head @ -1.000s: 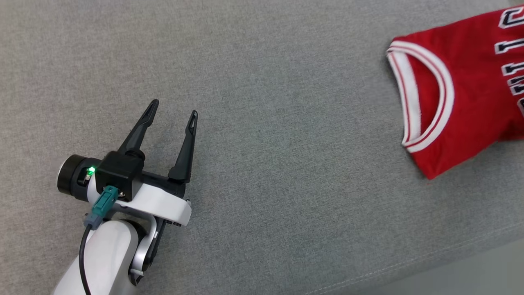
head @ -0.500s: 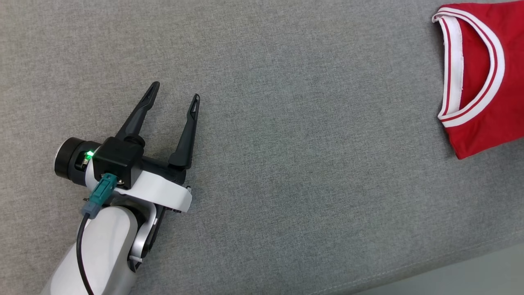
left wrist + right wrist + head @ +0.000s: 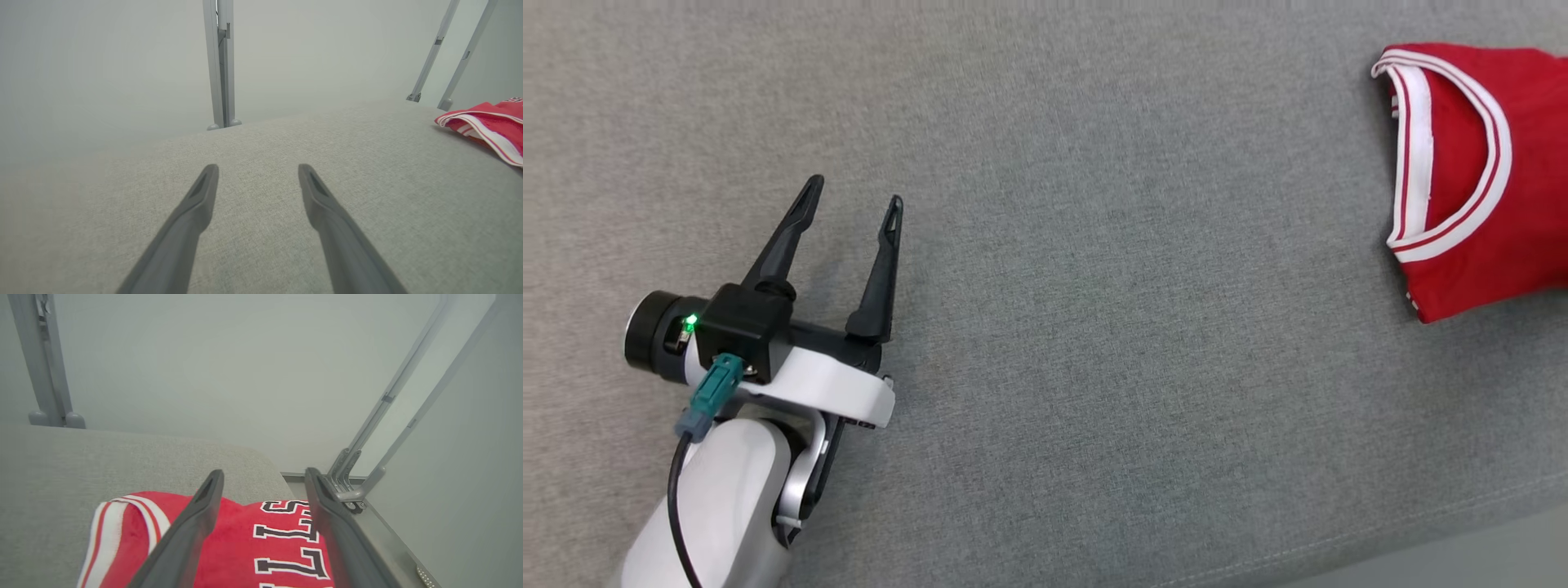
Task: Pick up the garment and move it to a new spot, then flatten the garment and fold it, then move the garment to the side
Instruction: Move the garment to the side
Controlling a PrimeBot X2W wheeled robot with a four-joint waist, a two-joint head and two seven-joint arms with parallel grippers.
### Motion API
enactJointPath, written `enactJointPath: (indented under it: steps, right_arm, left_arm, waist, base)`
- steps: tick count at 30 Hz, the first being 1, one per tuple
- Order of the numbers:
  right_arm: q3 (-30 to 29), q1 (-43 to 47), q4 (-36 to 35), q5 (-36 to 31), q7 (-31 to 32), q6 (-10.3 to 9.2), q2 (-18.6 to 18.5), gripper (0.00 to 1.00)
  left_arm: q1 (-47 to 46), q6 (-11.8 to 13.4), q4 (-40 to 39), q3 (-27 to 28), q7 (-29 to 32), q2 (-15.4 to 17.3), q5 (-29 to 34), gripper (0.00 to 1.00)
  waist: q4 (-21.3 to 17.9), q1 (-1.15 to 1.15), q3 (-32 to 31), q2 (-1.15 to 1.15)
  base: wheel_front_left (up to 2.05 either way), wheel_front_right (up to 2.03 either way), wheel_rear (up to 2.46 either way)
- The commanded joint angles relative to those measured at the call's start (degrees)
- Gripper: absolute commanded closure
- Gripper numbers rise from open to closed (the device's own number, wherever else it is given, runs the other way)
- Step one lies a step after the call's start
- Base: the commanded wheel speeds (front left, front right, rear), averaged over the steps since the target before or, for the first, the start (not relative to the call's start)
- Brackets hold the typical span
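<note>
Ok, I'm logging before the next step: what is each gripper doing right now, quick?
Left gripper: open, empty, over the bare grey surface.
Right gripper: open, holding nothing, over the red jersey.

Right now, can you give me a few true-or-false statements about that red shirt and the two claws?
1. The left gripper holds the red jersey. False: it is open, over the bare grey fabric surface, well apart from the jersey.
2. The jersey's opening has white trim with red stripes. True.
3. The right gripper is clamped on the jersey. False: its fingers stand apart above the jersey, gripping nothing.
4. The jersey bears black letters outlined in white. True.
5. The jersey hangs in the air. False: it lies on the grey fabric surface.
</note>
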Motion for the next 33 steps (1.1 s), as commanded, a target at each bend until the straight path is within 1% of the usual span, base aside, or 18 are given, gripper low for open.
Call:
enactJointPath:
  steps: [1, 7, 13, 17, 21, 22, 26, 33]
  right_arm:
    - [0.04, 2.22, -3.61, 1.12, -0.31, 0.00, 1.85, 0.00]
    - [2.00, 9.17, -15.68, 3.13, -0.27, 0.00, 7.83, 0.00]
    - [5.88, 15.71, -23.04, 3.67, -0.27, 0.00, 12.43, 0.00]
    - [7.65, 20.28, -25.34, 3.24, -0.27, 0.00, 14.21, 0.00]
    - [8.02, 23.76, -26.18, 2.61, 0.04, 0.00, 15.32, 0.00]
    - [7.78, 26.23, -26.79, 2.28, 0.40, 0.00, 15.93, 0.00]
    - [6.35, 30.86, -27.81, 1.75, 1.20, 0.00, 16.90, 0.00]
    - [4.71, 37.49, -31.35, 1.44, 3.00, 0.00, 18.25, 0.00]
  left_arm:
    - [1.02, 0.64, 0.27, 0.59, -0.60, 0.23, -0.50, 0.00]
    - [2.82, 2.05, 0.45, 2.52, -2.51, 0.33, -1.63, 0.00]
    - [4.86, 3.17, 1.02, 4.68, -4.10, 0.04, -2.87, 0.00]
    - [7.10, 3.74, 1.45, 5.97, -4.75, -0.24, -3.82, 0.00]
    - [9.36, 4.03, 2.01, 6.82, -5.04, -0.26, -4.35, 0.00]
    - [10.80, 3.87, 2.34, 7.31, -5.16, -0.30, -4.72, 0.00]
    - [13.54, 3.44, 2.61, 7.56, -5.41, -0.51, -4.95, 0.00]
    - [17.10, 3.10, 3.16, 7.64, -5.45, -0.46, -5.27, 0.00]
  waist:
    - [0.80, 0.00, -1.99, 0.00]
    - [3.17, 0.00, -5.50, 0.00]
    - [6.35, 0.00, -9.27, 0.00]
    - [8.21, 0.00, -12.25, 0.00]
    - [9.36, 0.00, -14.55, 0.00]
    - [9.91, 0.00, -15.91, 0.00]
    - [10.94, 0.00, -18.65, 0.00]
    - [11.40, 0.00, -22.69, 0.00]
  base:
    - [0.00, 0.00, 0.00]
    - [0.00, 0.00, 0.00]
    - [0.00, 0.00, 0.00]
    - [0.00, 0.00, 0.00]
    - [0.00, 0.00, 0.00]
    - [0.00, 0.00, 0.00]
    - [0.00, 0.00, 0.00]
    - [0.00, 0.00, 0.00]
